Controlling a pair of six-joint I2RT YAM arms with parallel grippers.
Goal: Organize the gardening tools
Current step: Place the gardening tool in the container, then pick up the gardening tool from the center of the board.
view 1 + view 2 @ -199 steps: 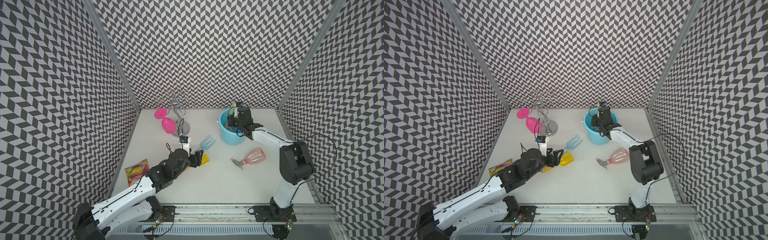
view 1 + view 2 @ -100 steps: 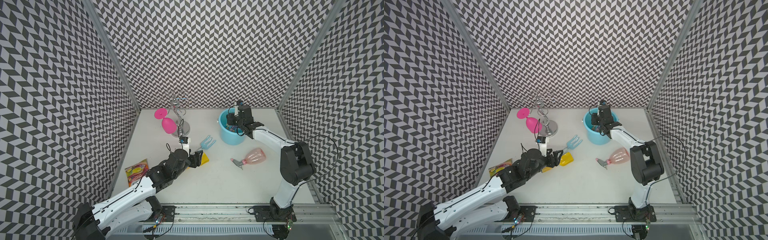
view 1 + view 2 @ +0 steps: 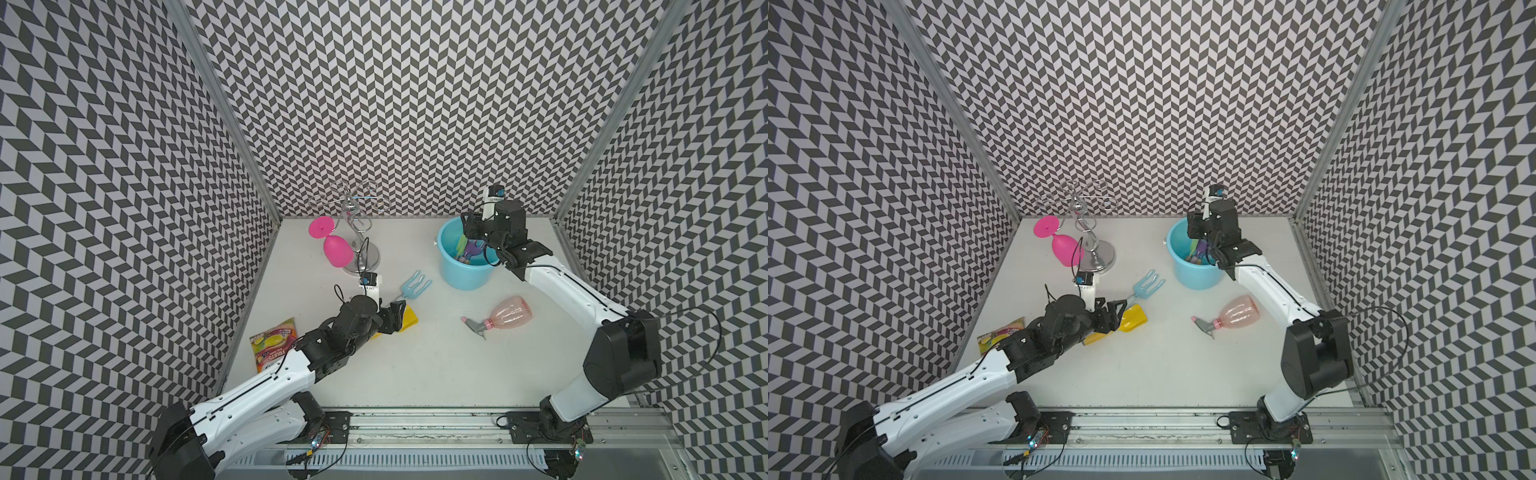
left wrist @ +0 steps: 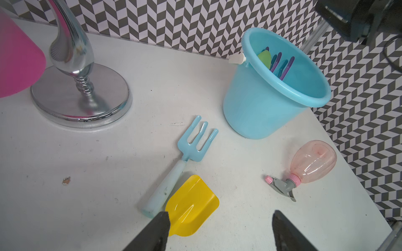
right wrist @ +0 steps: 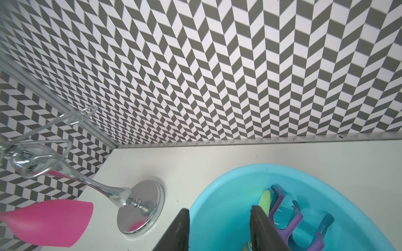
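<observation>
Starting close to the robot, the left gripper (image 4: 219, 215) hangs just over the yellow scoop (image 4: 191, 204) with its jaws spread wide, pinching nothing. The scoop lies flat on the white table (image 3: 415, 365), and the pale blue fork (image 4: 193, 143) lies right beside it. Off to one side, the pink spray bottle (image 4: 311, 163) lies tipped over. Farther back stands the blue bucket (image 3: 465, 274). The green trowel (image 5: 265, 201), the purple rake (image 5: 289, 219) and the blue rake (image 5: 325, 223) are inside it. The right gripper (image 5: 219, 211) sits over the bucket, jaws apart, with nothing I can see between them. I think about half the job is done: three tools are put away, and the scoop, fork and bottle are left.
</observation>
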